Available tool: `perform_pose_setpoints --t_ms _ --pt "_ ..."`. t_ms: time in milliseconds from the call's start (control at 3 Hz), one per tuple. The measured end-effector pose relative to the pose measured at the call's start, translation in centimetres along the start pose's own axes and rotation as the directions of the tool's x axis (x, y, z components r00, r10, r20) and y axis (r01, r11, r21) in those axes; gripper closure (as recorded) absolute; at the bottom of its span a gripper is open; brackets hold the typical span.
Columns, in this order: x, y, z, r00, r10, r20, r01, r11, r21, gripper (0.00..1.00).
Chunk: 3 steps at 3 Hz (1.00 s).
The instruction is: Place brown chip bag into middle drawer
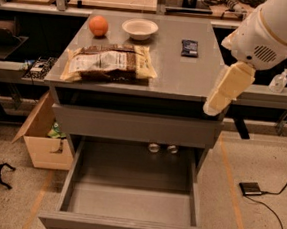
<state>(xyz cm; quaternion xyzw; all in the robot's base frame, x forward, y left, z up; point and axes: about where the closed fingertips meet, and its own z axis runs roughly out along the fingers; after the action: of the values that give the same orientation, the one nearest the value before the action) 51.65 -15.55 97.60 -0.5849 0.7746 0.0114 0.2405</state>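
Observation:
The brown chip bag [109,62] lies flat on the left front part of the grey cabinet top [182,74], white label panel facing up. The middle drawer [128,198] is pulled out wide open below and holds two small round silver things at its back. Above it is a plain grey shut drawer front [135,126]. My gripper [228,90], a cream-coloured piece hanging from the white arm [269,29], is at the cabinet top's front right corner. It is well to the right of the bag, apart from it, and holds nothing that I can see.
An orange [98,25], a white bowl [140,29] and a small dark blue packet [189,47] sit at the back of the cabinet top. A cardboard box [41,140] stands on the floor at the left. Cables and a small black device [251,188] lie at the right.

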Motion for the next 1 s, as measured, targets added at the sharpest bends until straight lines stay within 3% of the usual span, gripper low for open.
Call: perform_pose_setpoints --t_ms 333,667,1000 --pt "-4.5 -2.6 2.7 0.992 0.054 0.116 -0.055 0.9985 0.001 0.0" --pt "-8.8 -4.0 5.4 0.972 0.105 0.212 -0.1 0.9943 -0.036 0.0" --pt "-8.8 -4.0 5.4 0.972 0.105 0.212 -0.1 0.9943 -0.036 0.0"
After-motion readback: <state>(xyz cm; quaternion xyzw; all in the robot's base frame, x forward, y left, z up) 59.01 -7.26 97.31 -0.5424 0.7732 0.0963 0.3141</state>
